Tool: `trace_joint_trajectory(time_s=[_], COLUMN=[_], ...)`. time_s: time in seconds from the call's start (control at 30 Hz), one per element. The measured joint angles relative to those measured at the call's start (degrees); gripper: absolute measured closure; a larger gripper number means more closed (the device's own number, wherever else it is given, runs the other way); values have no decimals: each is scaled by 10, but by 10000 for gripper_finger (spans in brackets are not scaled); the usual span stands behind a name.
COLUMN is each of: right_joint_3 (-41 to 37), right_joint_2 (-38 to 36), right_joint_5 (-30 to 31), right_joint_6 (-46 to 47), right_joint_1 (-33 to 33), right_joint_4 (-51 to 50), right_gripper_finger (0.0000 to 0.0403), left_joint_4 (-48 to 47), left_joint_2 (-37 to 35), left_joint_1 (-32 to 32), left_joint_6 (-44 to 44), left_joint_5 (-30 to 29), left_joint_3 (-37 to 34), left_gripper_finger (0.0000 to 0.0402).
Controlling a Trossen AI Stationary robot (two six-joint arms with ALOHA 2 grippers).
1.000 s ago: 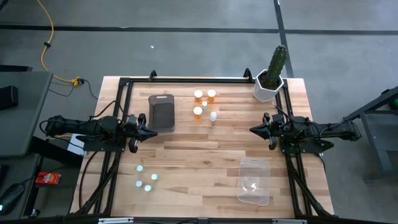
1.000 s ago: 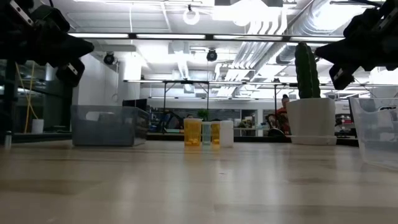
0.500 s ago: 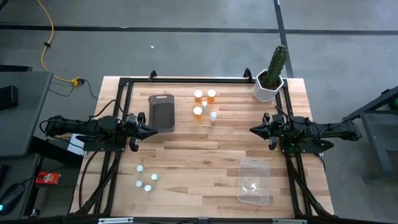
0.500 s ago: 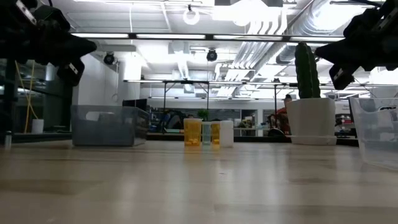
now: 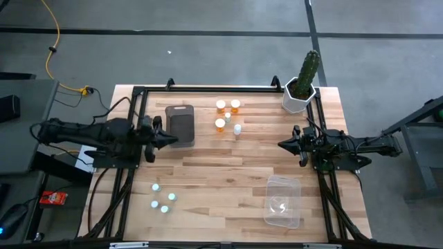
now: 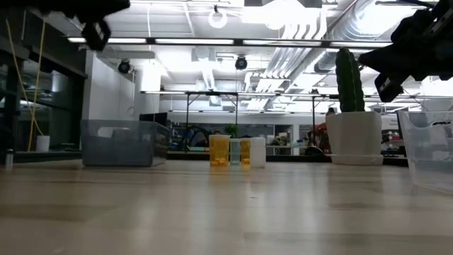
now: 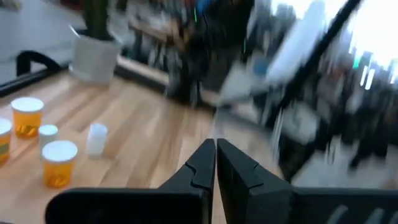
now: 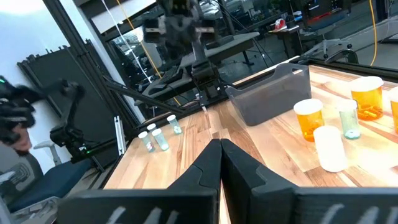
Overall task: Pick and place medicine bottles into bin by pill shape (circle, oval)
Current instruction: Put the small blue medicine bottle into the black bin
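Three orange medicine bottles with white caps [image 5: 221,123] and two pale ones [image 5: 237,128] stand on their bases at the table's far middle; they also show in the low view [image 6: 219,150]. Several small teal-topped bottles [image 5: 163,199] stand near the front left. My left gripper [image 5: 171,140] is shut and empty, above the table beside the grey bin [image 5: 180,125]. My right gripper [image 5: 280,144] is shut and empty at the right, above the table.
A clear bin [image 5: 283,202] stands at the front right. A green cactus in a white pot [image 5: 300,88] stands at the far right corner. A black frame runs round the table's edges. Bare wood lies between the two grippers.
My left gripper has risen and moved toward the table's far edge and a little right, closer to the grey bin; in the low view it has gone up to the picture's top. My right arm has kept still.
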Motion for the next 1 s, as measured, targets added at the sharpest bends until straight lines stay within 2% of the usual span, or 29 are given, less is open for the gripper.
trace_joint_trajectory(time_s=[0.13, 0.27, 0.37, 0.43, 0.57, 0.77, 0.87, 1.0], right_joint_3=[0, 0, 0, 0, 0, 0, 0, 0], right_joint_2=[0, 0, 0, 0, 0, 0, 0, 0], right_joint_5=[0, 0, 0, 0, 0, 0, 0, 0], right_joint_6=[0, 0, 0, 0, 0, 0, 0, 0], right_joint_1=[0, 0, 0, 0, 0, 0, 0, 0], right_joint_4=[0, 0, 0, 0, 0, 0, 0, 0], right_gripper_finger=[402, 402, 402, 402, 402, 402, 402, 402], left_joint_4=[-217, -443, -541, -583, -619, -590, -553, -514], left_joint_2=[99, 182, 233, 256, 289, 320, 328, 334], left_joint_1=[-18, -74, -136, -181, -264, -332, -348, -365], left_joint_6=[67, 89, 60, 15, -69, -153, -171, -199], left_joint_5=[42, 46, 60, 82, 101, 38, 38, 34], left_joint_3=[160, 294, 342, 345, 319, 260, 233, 206], left_gripper_finger=[397, 397, 397, 397, 397, 385, 360, 307])
